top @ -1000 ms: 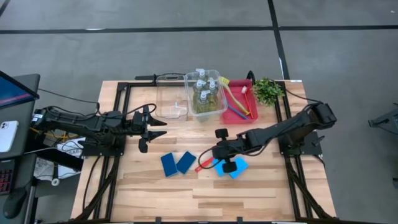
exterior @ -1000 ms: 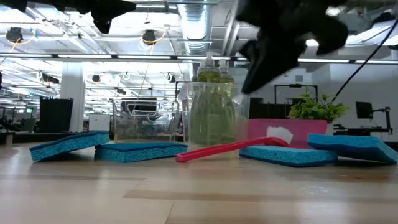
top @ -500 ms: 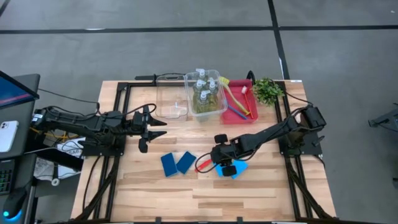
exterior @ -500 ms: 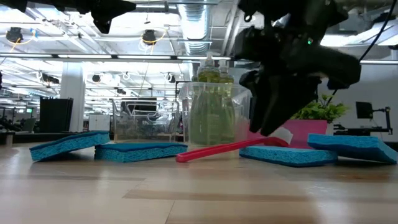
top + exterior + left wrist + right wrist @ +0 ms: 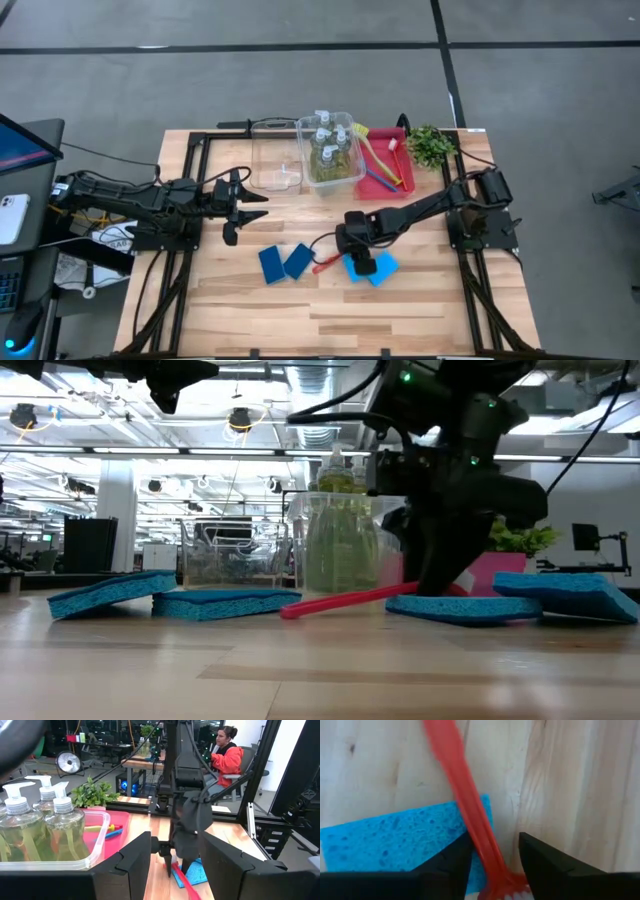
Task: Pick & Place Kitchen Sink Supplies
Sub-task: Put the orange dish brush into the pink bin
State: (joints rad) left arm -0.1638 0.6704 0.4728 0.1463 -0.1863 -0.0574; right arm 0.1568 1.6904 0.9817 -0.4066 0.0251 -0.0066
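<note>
A slim red brush [image 5: 325, 263] lies flat on the wooden table, its head end resting on a blue sponge [image 5: 395, 840]. My right gripper [image 5: 353, 260] is down over that end and open, with one finger on each side of the handle [image 5: 480, 835] just before the white bristles. One pair of blue sponges [image 5: 285, 262] lies left of the brush and another pair [image 5: 378, 268] lies under and right of my right gripper. Several bottles [image 5: 328, 145] stand in a clear bin. My left gripper [image 5: 255, 207] hovers open over the table's left part. My right gripper comes at the red brush from above, pointing down, with its fingers [image 5: 452, 862] across the handle near the bristle end. I cannot tell whether they touch the handle or the sponge under it. The brush lies on the table and the sponge.
At the far edge stand an empty clear bin [image 5: 275, 160], the bin of bottles, a red tray [image 5: 398, 170] holding yellow and teal brushes, and a small green plant [image 5: 431, 146]. Bare wood lies along the near edge. A seated person shows beyond the table in the left wrist view.
My right gripper has come down from well above the table onto the head end of the red brush, drifting slightly toward the table's left. The brush's white head now sits partly hidden behind the gripper in the low view. The sponges have stayed where they were.
</note>
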